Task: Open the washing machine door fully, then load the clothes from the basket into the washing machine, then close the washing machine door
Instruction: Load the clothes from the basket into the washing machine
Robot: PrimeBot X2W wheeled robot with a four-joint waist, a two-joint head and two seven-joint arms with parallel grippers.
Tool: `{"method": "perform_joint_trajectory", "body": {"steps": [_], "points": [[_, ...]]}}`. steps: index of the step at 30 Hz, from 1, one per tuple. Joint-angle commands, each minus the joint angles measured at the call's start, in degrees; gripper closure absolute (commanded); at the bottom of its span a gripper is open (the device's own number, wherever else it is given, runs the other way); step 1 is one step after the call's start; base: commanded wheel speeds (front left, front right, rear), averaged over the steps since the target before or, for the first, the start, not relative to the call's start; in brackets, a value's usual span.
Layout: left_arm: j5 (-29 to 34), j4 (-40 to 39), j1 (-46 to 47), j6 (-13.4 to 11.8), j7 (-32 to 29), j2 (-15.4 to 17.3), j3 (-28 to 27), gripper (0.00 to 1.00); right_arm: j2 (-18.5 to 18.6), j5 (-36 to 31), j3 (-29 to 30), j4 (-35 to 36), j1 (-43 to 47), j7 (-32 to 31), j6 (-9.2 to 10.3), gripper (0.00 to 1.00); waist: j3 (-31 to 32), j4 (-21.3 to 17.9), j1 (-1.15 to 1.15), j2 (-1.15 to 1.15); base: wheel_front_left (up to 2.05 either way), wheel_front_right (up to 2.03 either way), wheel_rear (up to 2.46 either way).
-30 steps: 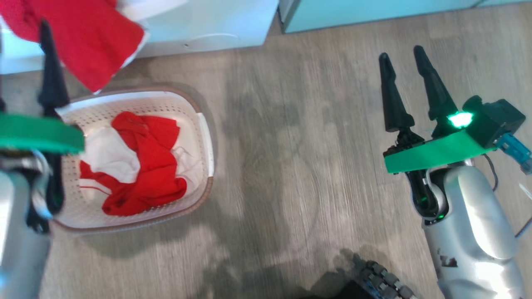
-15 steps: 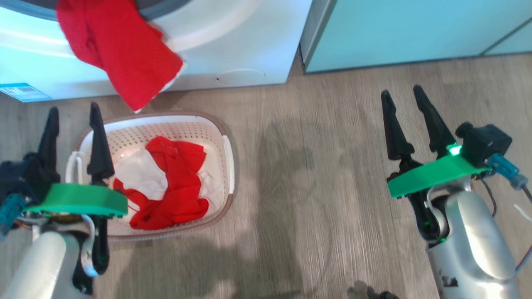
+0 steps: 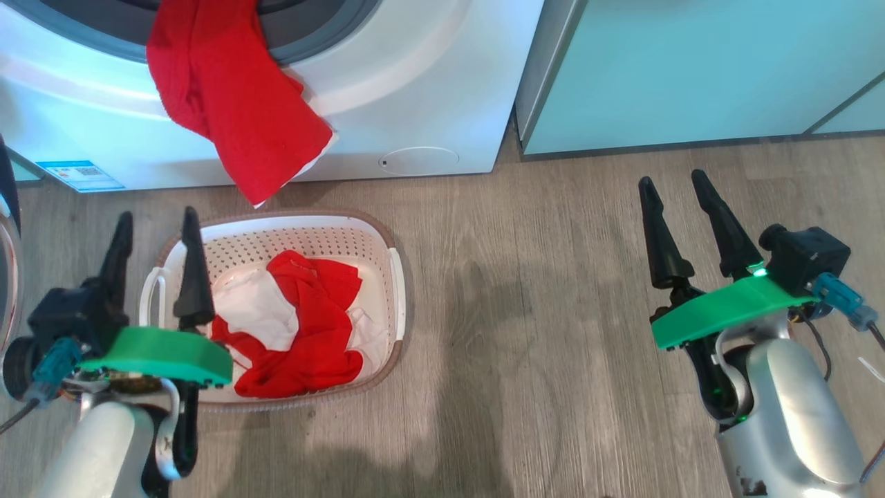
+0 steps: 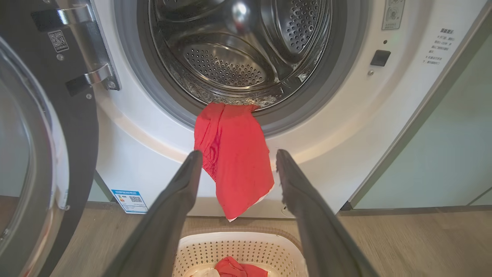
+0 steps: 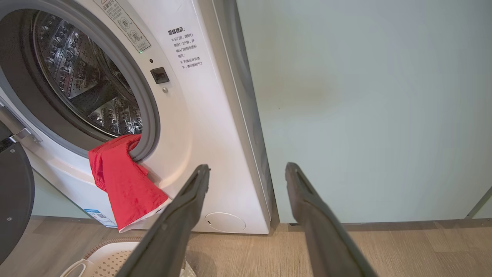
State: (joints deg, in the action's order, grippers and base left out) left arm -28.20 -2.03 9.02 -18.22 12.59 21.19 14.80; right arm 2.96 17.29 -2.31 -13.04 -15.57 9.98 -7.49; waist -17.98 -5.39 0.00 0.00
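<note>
Since a second ago the left gripper (image 3: 157, 216) has come away from the red garment (image 3: 235, 117) and sits low at the lower left of the head view. The camera has also tipped up and takes in more of the washing machine (image 3: 429, 83).

Head view: the left gripper's jaws are spread and hold nothing, and its fingers overlap the far-left corner of the basket (image 3: 276, 220). The basket stands on the wood floor (image 3: 539, 311) just in front of the machine. The clothes (image 3: 311, 325) in it are a heap of red fabric with a white cloth (image 3: 256, 311). The red garment hangs out of the machine's opening, down its white front, and ends just above the basket's far rim. The right gripper (image 3: 672, 178) is well off to the right over bare floor, jaws spread and empty, in front of a mint-green cabinet (image 3: 691, 69).

Left wrist view: the washing machine door (image 4: 78, 127) stands swung wide open at the left. The steel drum (image 4: 230, 57) is bare inside. The garment's top edge lies caught on the grey seal at the bottom of the opening, and the rest hangs between the two spread fingers as seen from here. The basket's far end shows below.

Right wrist view: both fingers are apart and point at the seam between machine and cabinet. The garment drapes at the left.
</note>
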Motion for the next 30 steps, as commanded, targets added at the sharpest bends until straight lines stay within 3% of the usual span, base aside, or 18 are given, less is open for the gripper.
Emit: {"method": "perform_joint_trajectory", "body": {"steps": [1,20,30], "points": [[0.1,-1.2,0.4,0.6,-0.4,1.7,-1.8,0.0,-0.1,-0.3,-1.0,2.2,0.5,-0.4,0.0,0.0,0.0,0.0,0.0,0.0,0.0,0.0,0.0],[0.1,-1.4,2.8,0.7,-2.4,2.6,-0.7,0.0,-0.1,-0.2,-1.2,3.2,-0.1,-0.4,0.0,0.0,-1.7,0.1,0.0,0.0,0.0,0.0,0.0],[-3.3,8.5,17.3,6.5,-9.2,3.6,0.2,0.0,-0.1,0.4,-3.4,5.6,-3.2,-0.3,0.0,0.0,-9.4,-1.9,0.0,0.0,0.0,0.0,0.0]]}}
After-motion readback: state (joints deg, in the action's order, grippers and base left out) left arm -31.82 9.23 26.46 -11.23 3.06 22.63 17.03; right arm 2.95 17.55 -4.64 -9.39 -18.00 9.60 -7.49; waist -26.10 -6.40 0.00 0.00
